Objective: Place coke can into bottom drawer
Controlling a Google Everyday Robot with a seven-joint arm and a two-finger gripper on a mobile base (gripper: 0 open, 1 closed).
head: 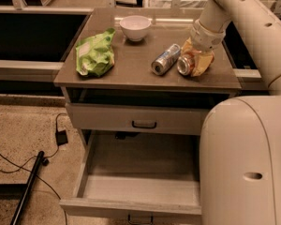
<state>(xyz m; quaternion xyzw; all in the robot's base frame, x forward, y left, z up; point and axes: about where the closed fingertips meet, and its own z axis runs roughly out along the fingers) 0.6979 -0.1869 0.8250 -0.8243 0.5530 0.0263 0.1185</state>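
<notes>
Coke can (184,65) lies on its side near the right edge of the table (131,76), its silver end turned toward the camera and its red body running back and to the right. Gripper (196,59) is down at the table top, right over the can, with its yellowish parts showing above and to the right of it. Whether it is clamped on the can or only set around it, I cannot tell. The pale arm (225,8) slants down to it from the upper right.

Just left of the coke can, close but apart, a silver can (165,59) also lies on its side, at a slant. A white bowl (135,27) stands upright toward the back of the table, and a crumpled green bag (95,57) rests on the left part.

Under the table top is a dark open gap, and below it the upper drawer (103,118) is shut, with a black handle (144,124) at its middle. The bottom drawer (136,191) is pulled well out toward the camera, its grey-beige floor in plain sight. The robot's rounded body (246,163) covers the drawer's right side.

On the speckled floor to the left lie black cables (14,161) and a black pole (25,189)
</notes>
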